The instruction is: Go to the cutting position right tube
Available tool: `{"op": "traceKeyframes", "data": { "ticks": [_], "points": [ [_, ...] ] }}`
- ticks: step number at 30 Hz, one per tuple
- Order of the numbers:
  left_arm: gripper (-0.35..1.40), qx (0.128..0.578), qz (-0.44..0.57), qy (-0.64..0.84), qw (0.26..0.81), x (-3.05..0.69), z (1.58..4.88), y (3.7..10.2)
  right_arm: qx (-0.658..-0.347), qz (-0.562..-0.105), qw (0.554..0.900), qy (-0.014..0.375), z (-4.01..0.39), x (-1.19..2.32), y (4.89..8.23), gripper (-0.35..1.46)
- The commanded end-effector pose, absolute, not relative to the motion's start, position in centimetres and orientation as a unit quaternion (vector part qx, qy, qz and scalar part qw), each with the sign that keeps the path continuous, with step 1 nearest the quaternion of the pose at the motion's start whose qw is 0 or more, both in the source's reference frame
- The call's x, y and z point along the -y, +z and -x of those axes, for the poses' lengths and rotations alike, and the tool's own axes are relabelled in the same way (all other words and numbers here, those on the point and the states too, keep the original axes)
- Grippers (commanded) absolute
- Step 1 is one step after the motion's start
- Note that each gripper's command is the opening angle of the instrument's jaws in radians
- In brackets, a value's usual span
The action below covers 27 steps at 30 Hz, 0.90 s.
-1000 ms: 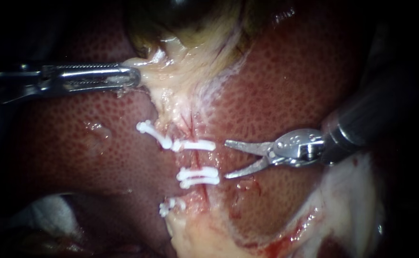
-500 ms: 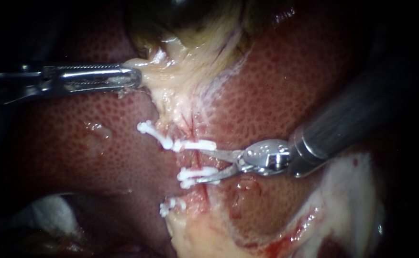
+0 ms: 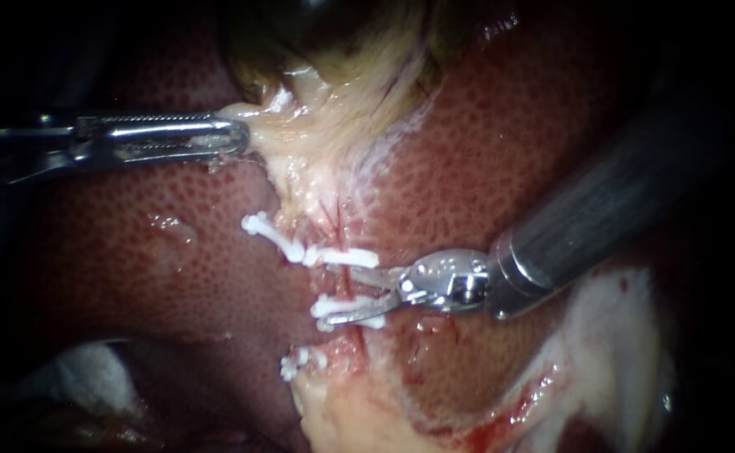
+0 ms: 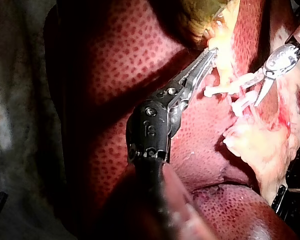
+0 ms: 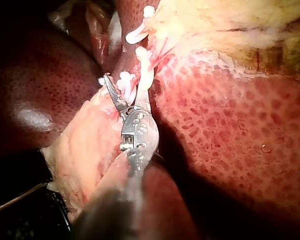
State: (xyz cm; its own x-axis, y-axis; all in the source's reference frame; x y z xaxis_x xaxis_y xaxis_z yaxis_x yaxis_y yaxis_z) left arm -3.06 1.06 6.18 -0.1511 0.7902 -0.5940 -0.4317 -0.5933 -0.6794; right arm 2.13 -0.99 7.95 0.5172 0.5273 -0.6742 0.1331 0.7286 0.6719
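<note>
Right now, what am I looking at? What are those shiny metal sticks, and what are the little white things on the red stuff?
This is a surgical robot working on a pig's liver and gallbladder. One picture comes from a camera close to the tissue. The other two come from cameras riding on each of the robot's arms. The shiny sticks are its two instruments, and each ends in small jaws. The left instrument has its jaws shut on pale tissue at the gallbladder's edge. The right instrument has its jaws open, one on each side of a thin tube. The white things are clips pinched across that tube.
</note>
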Motion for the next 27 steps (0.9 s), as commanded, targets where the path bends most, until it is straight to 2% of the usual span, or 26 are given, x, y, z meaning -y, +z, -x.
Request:
{"op": "traceKeyframes", "data": {
  "ticks": [1, 10, 20, 27],
  "points": [
    [-0.35, 0.178, 0.503, 0.737, 0.414, -1.06, 3.06, 6.19, -0.475, -0.355, 0.796, 0.123, -2.14, 0.97, 7.96, 1.41],
    [-0.35, 0.177, 0.503, 0.738, 0.415, -1.06, 3.08, 6.21, -0.472, -0.401, 0.775, 0.122, -2.33, 0.89, 8.09, 1.40],
    [-0.35, 0.177, 0.503, 0.738, 0.415, -1.05, 3.08, 6.21, -0.470, -0.423, 0.765, 0.122, -2.60, 1.04, 8.22, 1.35],
    [-0.35, 0.177, 0.503, 0.738, 0.415, -1.05, 3.08, 6.21, -0.479, -0.427, 0.756, 0.129, -2.65, 1.04, 8.23, 1.35]
  ]
}}
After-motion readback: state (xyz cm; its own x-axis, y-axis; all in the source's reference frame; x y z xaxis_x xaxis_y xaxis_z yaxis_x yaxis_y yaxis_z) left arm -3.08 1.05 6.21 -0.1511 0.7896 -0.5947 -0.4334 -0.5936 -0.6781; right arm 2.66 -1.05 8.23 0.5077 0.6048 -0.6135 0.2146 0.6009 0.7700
